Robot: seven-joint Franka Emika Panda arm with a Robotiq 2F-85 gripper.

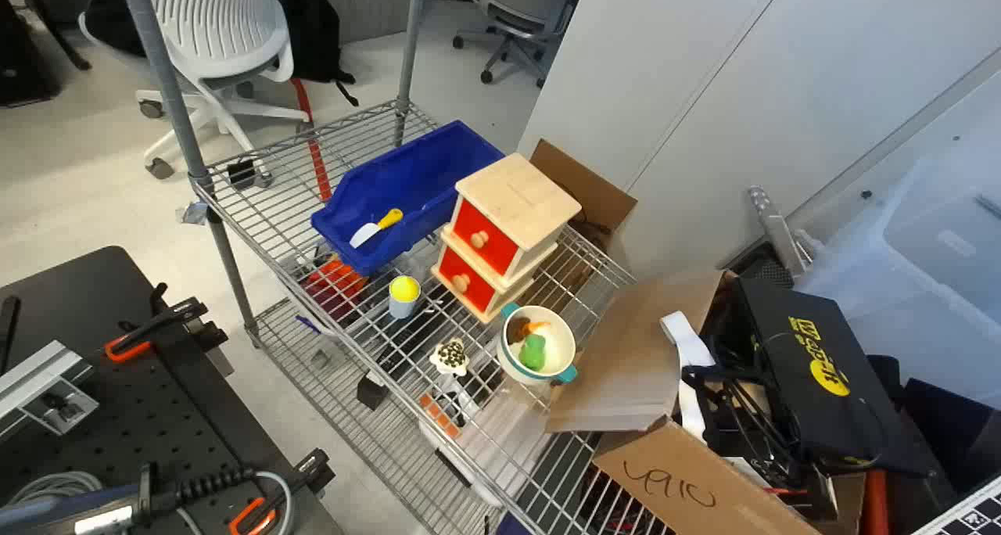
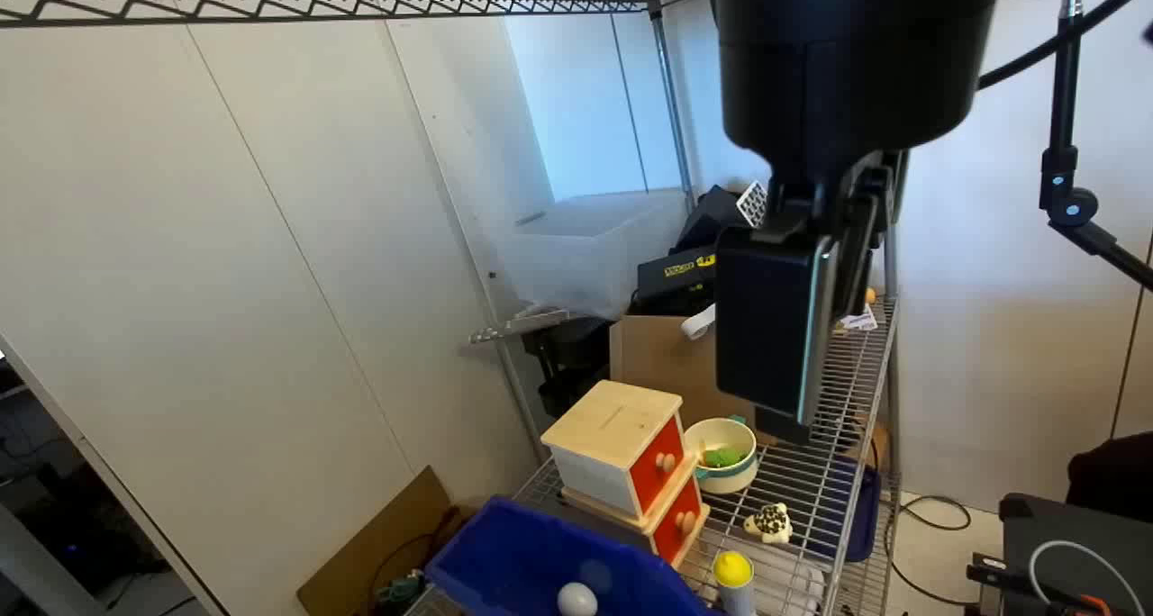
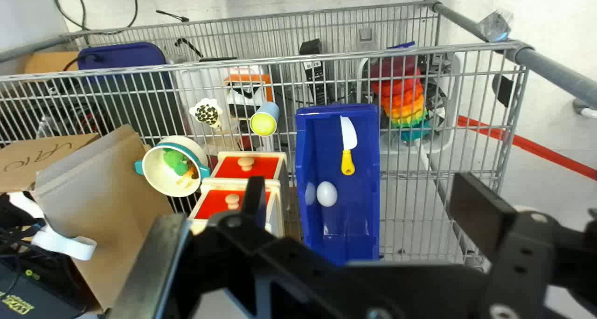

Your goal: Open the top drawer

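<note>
The top drawer [image 1: 498, 250] is red with a round wooden knob [image 1: 479, 239] and is shut in the light-wood cabinet [image 1: 516, 195]. It also shows shut in an exterior view [image 2: 649, 483]. The lower red drawer [image 1: 475, 288] is shut beneath it. In the wrist view the top drawer [image 3: 212, 203] is the nearer red front, partly hidden by the left finger. The lower drawer [image 3: 228, 168] shows beyond it. My gripper [image 3: 361, 183] is open and empty, its fingers wide apart. In an exterior view it [image 2: 783, 425] hangs above the shelf, apart from the cabinet.
A blue bin [image 3: 340, 235] beside the cabinet holds a toy knife [image 3: 348, 142] and a white egg [image 3: 327, 194]. A teal-handled bowl [image 1: 559, 328] stands on the cabinet's other side, near a cardboard box [image 1: 618, 355]. A yellow-topped cup [image 1: 403, 304] stands in front.
</note>
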